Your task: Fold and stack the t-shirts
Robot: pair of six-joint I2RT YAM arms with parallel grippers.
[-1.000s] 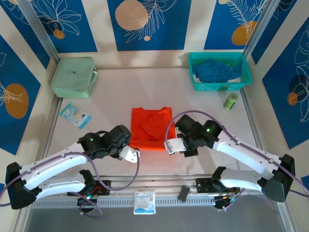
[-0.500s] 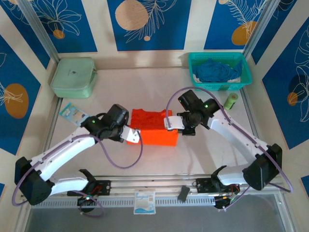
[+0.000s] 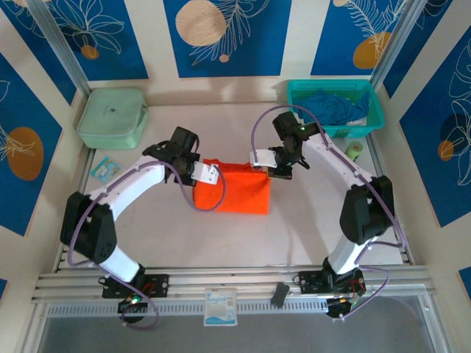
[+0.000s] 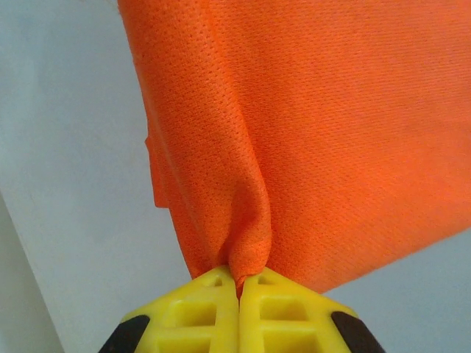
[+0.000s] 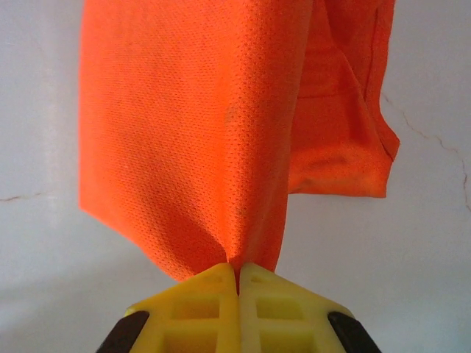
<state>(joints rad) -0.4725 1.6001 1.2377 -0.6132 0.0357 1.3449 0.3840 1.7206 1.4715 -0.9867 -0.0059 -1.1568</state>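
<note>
So the orange t-shirt point(image 3: 234, 193) is sitting about mid-table, folded into a rough rectangle. Its far edge is pinched at both corners and pulled a bit off the table point(image 3: 176, 232). The left gripper point(image 3: 211, 173) has the far left corner and the right gripper point(image 3: 260, 158) has the far right one.

In the left wrist view, the left gripper's point(image 4: 239, 276) yellow fingertips are pressed tight together with a tuck of orange mesh cloth point(image 4: 331, 132) squeezed between them. The fabric fans out away from the tips. It's the same deal on the right wrist camera: the right gripper point(image 5: 237, 269) is clamped on a bunched bit of the shirt point(image 5: 184, 132). There you can see a second layer with a hemmed edge hanging off to the right behind the front layer.

The dark blue t-shirt point(image 3: 331, 107) is crumpled up in the teal basket point(image 3: 372, 121) at the far right corner, well away from the orange one. Just beside the basket on the near side there's a small green roll point(image 3: 355, 150). Over on the far left is a pale green case point(image 3: 110, 118), and a little packet point(image 3: 105, 168) is lying on the table near it.
</note>
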